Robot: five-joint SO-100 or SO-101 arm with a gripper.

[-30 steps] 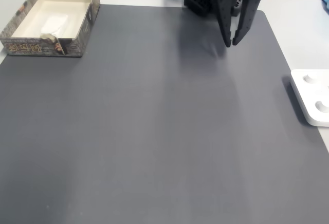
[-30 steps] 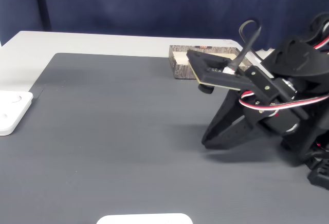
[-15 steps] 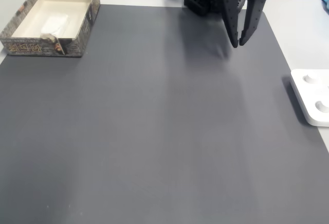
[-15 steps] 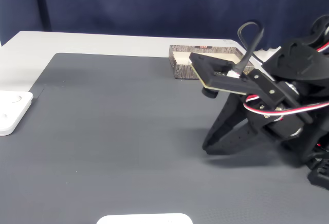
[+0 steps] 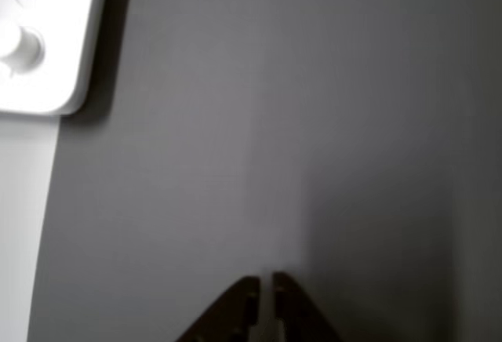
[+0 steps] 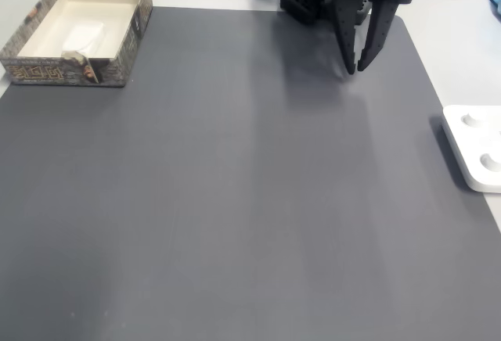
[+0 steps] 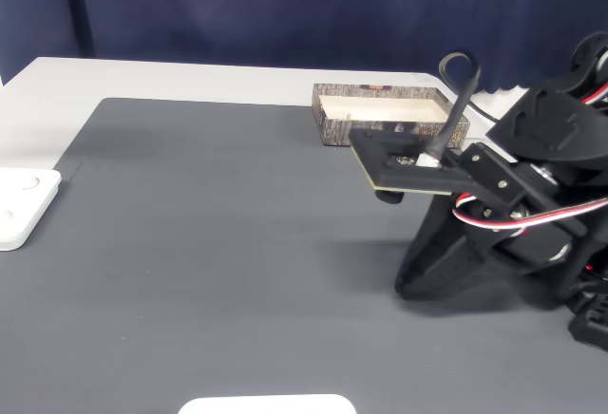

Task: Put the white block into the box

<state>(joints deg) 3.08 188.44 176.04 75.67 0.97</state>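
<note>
The bright-white oblong block (image 6: 83,36) lay inside the speckled-rimmed beige box (image 6: 117,71), well left of the black claw (image 6: 356,67) (slightly parted, holding nothing) in a fixed view.

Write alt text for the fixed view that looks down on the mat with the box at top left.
A dark grey mat fills most of the view, with the box at its top left corner and the white block lying inside it. The black gripper hangs at top right, empty, fingers slightly apart. A white panel sits at the right edge.
</note>
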